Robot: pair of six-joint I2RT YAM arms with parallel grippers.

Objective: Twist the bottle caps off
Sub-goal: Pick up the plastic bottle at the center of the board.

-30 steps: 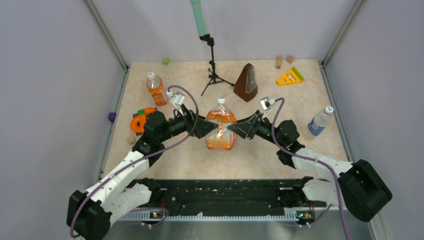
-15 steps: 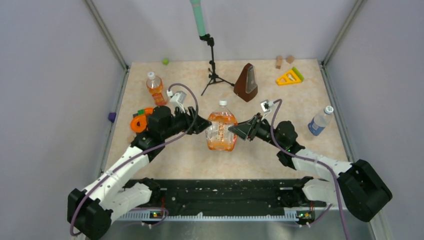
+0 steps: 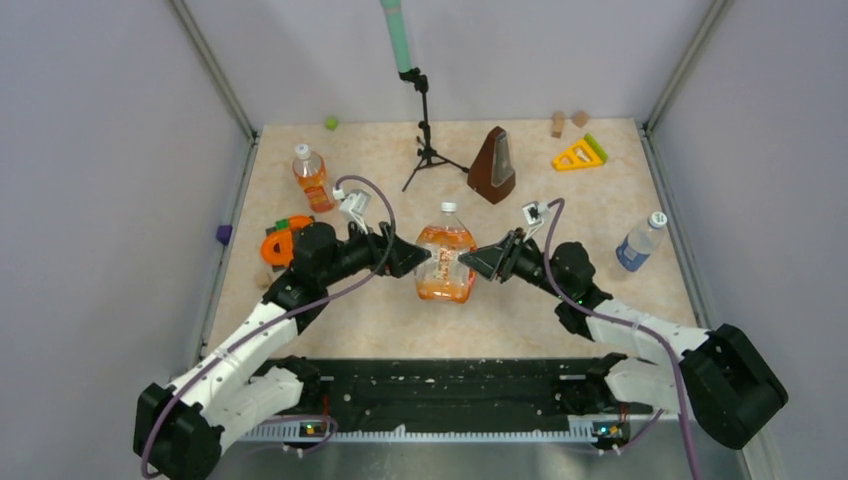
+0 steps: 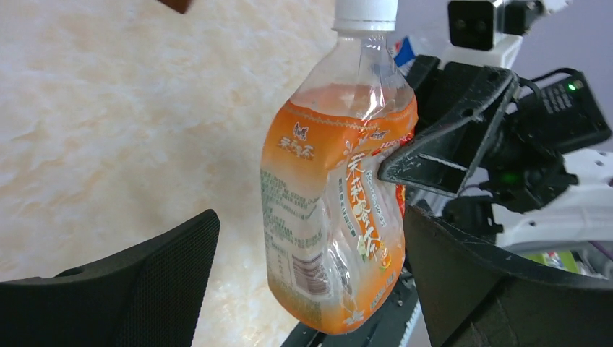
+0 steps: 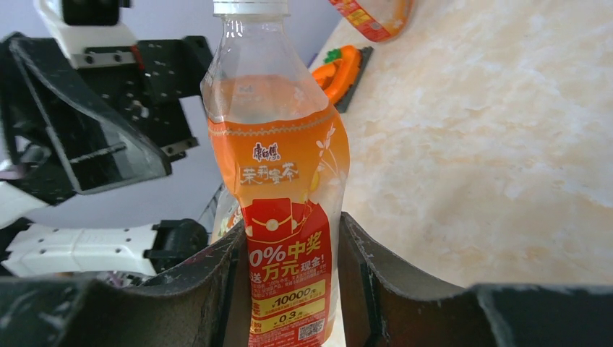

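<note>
Pinching squat bottle point(image 3: 445, 265) at centre in right gripper point(image 3: 470, 262); left gripper point(image 3: 417, 258) spread wide beside it; all three bottle caps point(image 3: 449, 208) yet to unscrew.

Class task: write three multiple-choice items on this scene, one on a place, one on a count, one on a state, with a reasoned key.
1. Where is the blue-labelled bottle? A. near the table's right edge B. between the grippers C. back left corner
2. How many bottles stand on the table? A. two B. three C. five
3. The right gripper is A. open B. shut on the squat orange bottle C. shut on a wooden block
Key: 1 A, it stands far right; 2 A, as the squat orange bottle is held up; 3 B, its fingers press that bottle.
</note>
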